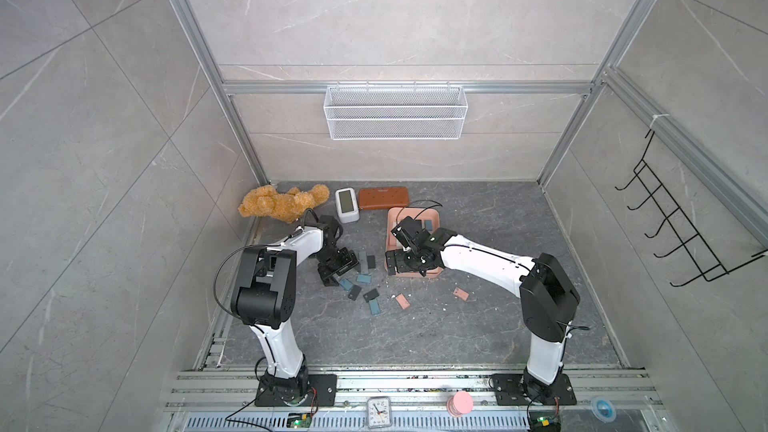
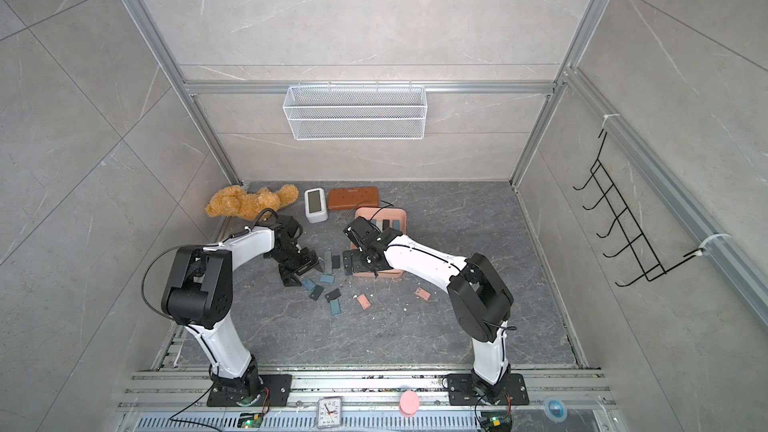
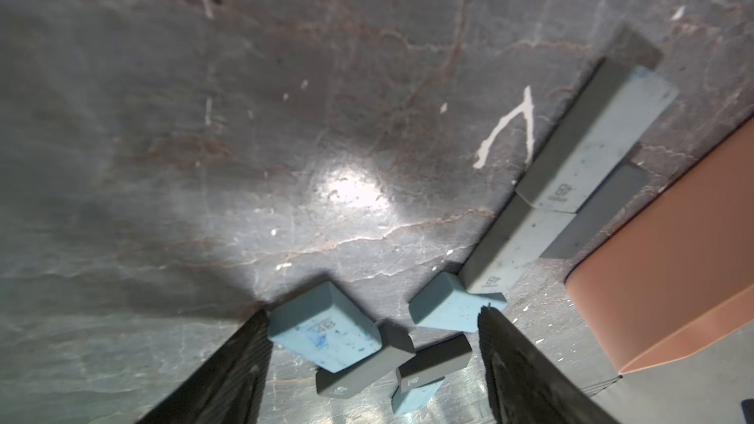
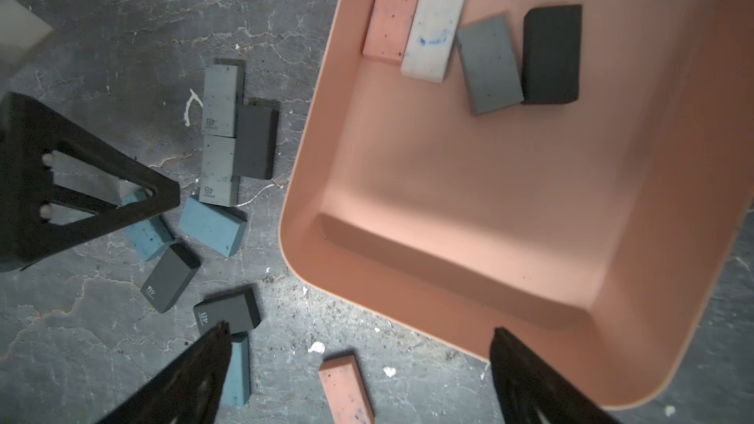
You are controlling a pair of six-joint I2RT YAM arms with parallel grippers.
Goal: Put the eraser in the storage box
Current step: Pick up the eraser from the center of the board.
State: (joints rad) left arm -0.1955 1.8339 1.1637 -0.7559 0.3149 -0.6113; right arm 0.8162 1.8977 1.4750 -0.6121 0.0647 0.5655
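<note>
The salmon-pink storage box [image 1: 432, 213] [image 2: 400, 212] lies at mid-table and holds several erasers, among them a pink one [image 4: 393, 16], a white one [image 4: 432, 34] and a black one [image 4: 551, 55]. Several more erasers lie loose on the floor to its left. My left gripper [image 1: 337, 268] [image 3: 372, 311] is low over that cluster and open, its fingers either side of a blue eraser [image 3: 322, 328] and a dark grey eraser [image 3: 359, 377]. My right gripper [image 1: 395, 260] [image 4: 361, 327] hangs open and empty above the box's near left corner [image 4: 489, 197].
Two pink erasers [image 1: 402, 301] [image 1: 460, 293] lie apart toward the front. A teddy bear [image 1: 282, 203], a white clock device [image 1: 345, 204] and a brown case [image 1: 383, 198] line the back edge. A wire basket [image 1: 395, 112] hangs on the back wall, and a hook rack [image 1: 681, 222] on the right wall.
</note>
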